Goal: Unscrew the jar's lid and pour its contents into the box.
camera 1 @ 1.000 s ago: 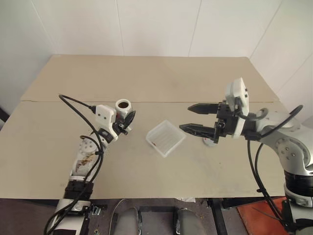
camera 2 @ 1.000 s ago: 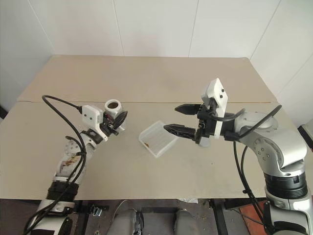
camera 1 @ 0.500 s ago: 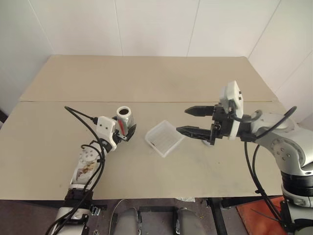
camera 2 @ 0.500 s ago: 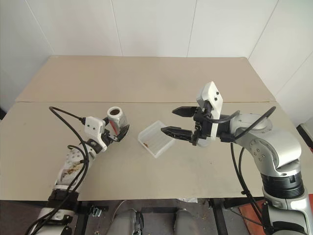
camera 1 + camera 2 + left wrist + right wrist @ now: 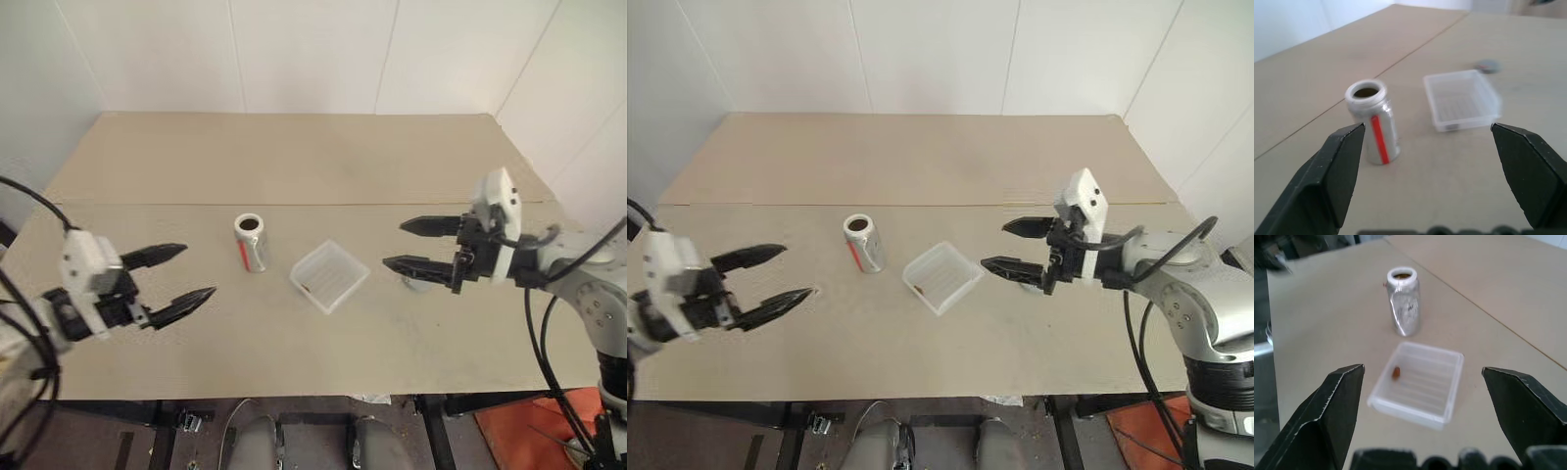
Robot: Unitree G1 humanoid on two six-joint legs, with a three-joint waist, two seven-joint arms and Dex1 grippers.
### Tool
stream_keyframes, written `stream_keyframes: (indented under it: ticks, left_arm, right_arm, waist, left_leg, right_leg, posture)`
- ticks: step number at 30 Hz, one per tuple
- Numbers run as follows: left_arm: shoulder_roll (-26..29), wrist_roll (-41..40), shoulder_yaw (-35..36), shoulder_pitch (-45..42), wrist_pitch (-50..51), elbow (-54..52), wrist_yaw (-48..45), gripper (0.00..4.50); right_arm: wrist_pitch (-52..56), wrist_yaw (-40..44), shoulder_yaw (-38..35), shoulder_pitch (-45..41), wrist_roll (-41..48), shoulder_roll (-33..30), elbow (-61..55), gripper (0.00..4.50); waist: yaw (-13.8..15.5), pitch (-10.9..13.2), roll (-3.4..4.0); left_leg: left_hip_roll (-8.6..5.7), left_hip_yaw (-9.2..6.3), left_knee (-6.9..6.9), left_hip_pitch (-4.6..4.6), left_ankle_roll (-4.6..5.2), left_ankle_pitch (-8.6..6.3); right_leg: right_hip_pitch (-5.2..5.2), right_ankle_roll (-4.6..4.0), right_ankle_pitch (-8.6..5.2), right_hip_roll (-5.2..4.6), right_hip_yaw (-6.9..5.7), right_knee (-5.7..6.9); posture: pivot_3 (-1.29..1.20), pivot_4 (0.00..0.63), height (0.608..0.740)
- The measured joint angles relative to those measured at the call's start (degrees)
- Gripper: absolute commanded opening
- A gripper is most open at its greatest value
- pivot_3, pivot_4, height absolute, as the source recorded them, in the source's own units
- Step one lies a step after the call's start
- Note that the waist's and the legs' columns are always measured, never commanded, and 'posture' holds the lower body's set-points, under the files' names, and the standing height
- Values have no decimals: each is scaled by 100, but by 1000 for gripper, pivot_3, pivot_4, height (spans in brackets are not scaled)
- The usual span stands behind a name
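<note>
Left gripper, head views: left gripper [image 5: 176,277] spread wide, empty, hangs well apart from jar [image 5: 251,242].
Right gripper, head views: right gripper [image 5: 1012,247] gaping, nothing held, near box [image 5: 942,278].
Jar, head views: upright on table [image 5: 294,157], uncapped, red stripe facing front, just beside box.
Left wrist view: jar [image 5: 1374,129] open-mouthed, box [image 5: 1461,99] near it, lid [image 5: 1488,64] lying flat on table beyond box.
Right wrist view: box [image 5: 1419,384] holds one brownish bit [image 5: 1396,372]; jar [image 5: 1403,300] stands behind it.
Handling, my guess: jar looks light, rigid, slick metal-looking wall; grip mid-body across stripe. Box thin, flimsy, slides easily if nudged.
Progress: lid off, something dark in jar mouth, can't tell what.
</note>
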Motion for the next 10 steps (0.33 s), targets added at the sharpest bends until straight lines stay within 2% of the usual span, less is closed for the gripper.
stream_keyframes:
  ticks: [4,10]
  left_arm:
    - [221,-103,403,-12,-35,319,-604,4482]
    - [92,147,56,-113,-252,470,-833,4482]
  right_arm:
    - [-598,488,-133,346,-349,-186,492,4500]
    - [-832,543,-189,398,-585,-224,723,4500]
  waist:
    - [-8,0,0]
    - [-19,0,0]
  left_leg:
    - [-1,16,-11,11,-1,1]
    - [2,19,-33,15,-11,6]
  right_leg:
    - [2,-6,-5,1,5,0]
    - [-4,-5,-4,5,9,0]
  posture:
    - [0,150,740]
    - [0,150,740]
